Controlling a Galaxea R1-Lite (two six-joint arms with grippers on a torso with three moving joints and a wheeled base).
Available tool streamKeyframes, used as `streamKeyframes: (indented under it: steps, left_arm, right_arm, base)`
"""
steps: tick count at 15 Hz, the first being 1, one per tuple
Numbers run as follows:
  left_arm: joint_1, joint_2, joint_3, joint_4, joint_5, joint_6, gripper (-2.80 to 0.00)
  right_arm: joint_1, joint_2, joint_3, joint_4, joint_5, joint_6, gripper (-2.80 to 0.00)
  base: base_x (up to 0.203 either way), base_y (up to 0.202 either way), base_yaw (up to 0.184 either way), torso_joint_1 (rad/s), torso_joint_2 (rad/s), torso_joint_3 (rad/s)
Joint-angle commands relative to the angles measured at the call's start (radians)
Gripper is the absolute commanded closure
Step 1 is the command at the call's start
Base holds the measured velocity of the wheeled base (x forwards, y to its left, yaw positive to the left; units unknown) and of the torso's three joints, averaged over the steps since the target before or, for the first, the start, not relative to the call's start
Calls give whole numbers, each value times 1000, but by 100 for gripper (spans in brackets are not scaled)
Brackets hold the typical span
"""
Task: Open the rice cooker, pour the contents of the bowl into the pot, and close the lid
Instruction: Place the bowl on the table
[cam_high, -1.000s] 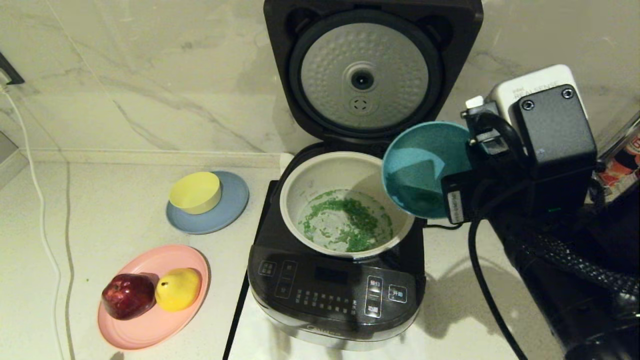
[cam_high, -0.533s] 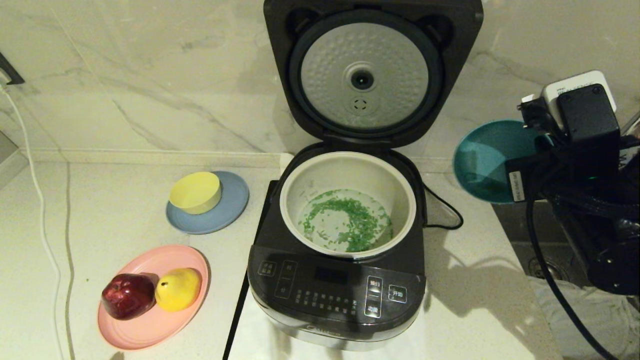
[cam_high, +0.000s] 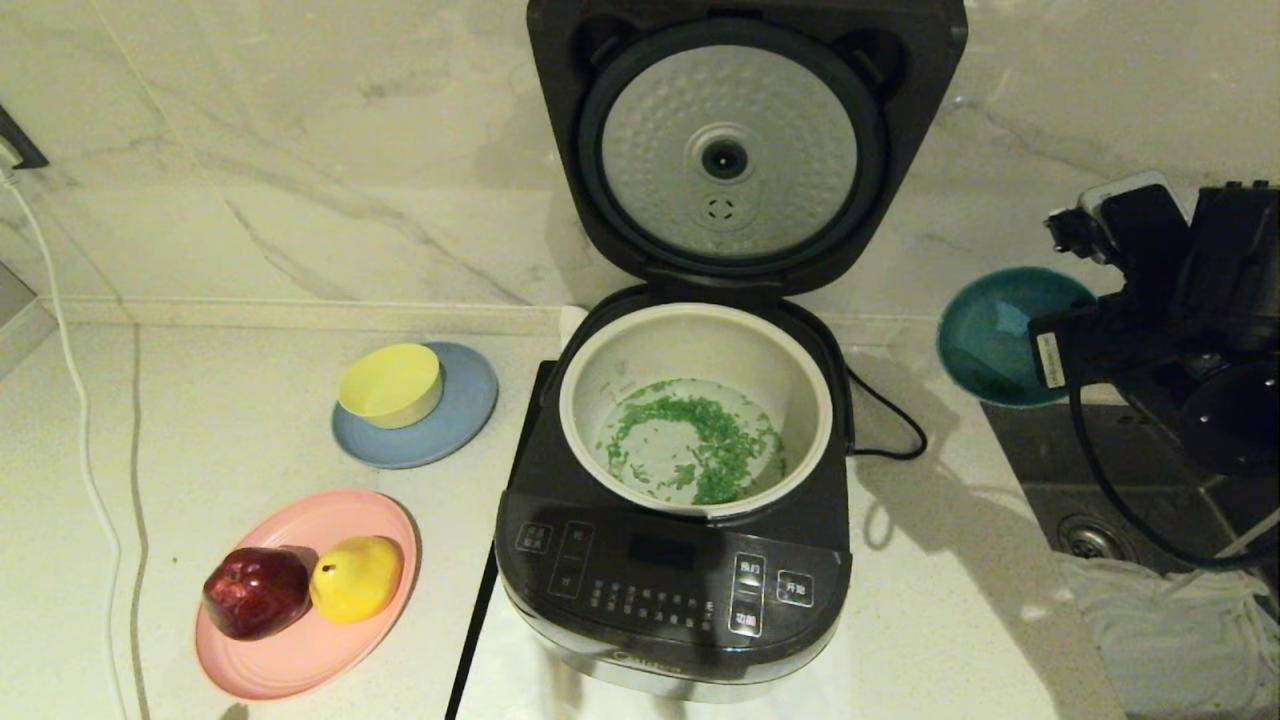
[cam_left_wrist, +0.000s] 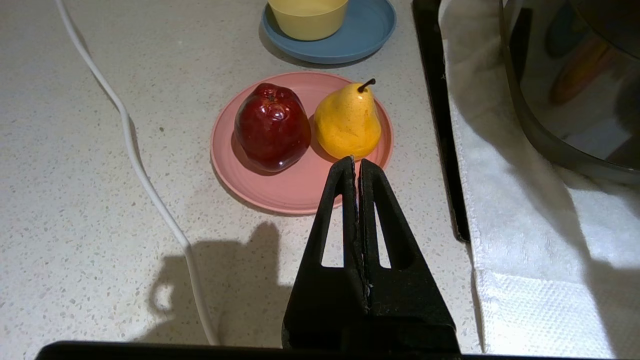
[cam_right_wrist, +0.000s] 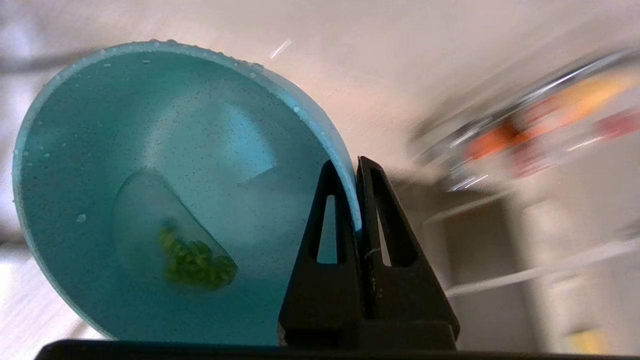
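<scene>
Gripping the bowl (cam_high: 1000, 335) rim right of the rice cooker (cam_high: 675, 560), our right hand (cam_right_wrist: 356, 167) must set it down, then shut the lid (cam_high: 745, 140).

The left gripper (cam_left_wrist: 357, 161), fingers (cam_left_wrist: 345, 190) pressed together, hangs over a speckled worktop (cam_left_wrist: 75, 200). Beyond its tips, a pink plate (cam_left_wrist: 300, 195) holds a red apple (cam_left_wrist: 272, 127) beside a yellow pear (cam_left_wrist: 347, 122); a white cable (cam_left_wrist: 145, 175) runs across the left of the frame.
</scene>
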Motion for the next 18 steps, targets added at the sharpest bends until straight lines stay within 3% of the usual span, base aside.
streamKeyframes:
  steps: [1,3,5,7,11,12,18]
  left_arm:
    - [0,-1,9,0,0,0,0]
    - [0,-1,9,0,0,1,0]
    - [0,-1,9,0,0,1,0]
    - [0,-1,9,0,0,1,0]
    - [0,-1,9,0,0,1,0]
    - [0,-1,9,0,0,1,0]
    - [0,-1,9,0,0,-1,0]
  right_arm:
    - [-53,-49,-33,301,148,183,0]
    - [-85,-101,-32,511,294,365,0]
    - [-166,-136,-12,631,423,470,0]
    - [-253,-171,53,672,554,511,0]
    - [-372,-167,207,672,707,529,0]
    - [-376,-156,222,664,739,533,0]
    - [-370,69,250,489,742,598,0]
  base:
    - [0,0,0,0,0,0]
    - [0,0,0,0,0,0]
    - [0,0,0,0,0,0]
    - [0,0,0,0,0,0]
    - [0,0,0,0,0,0]
    - [0,0,0,0,0,0]
    - [0,0,0,0,0,0]
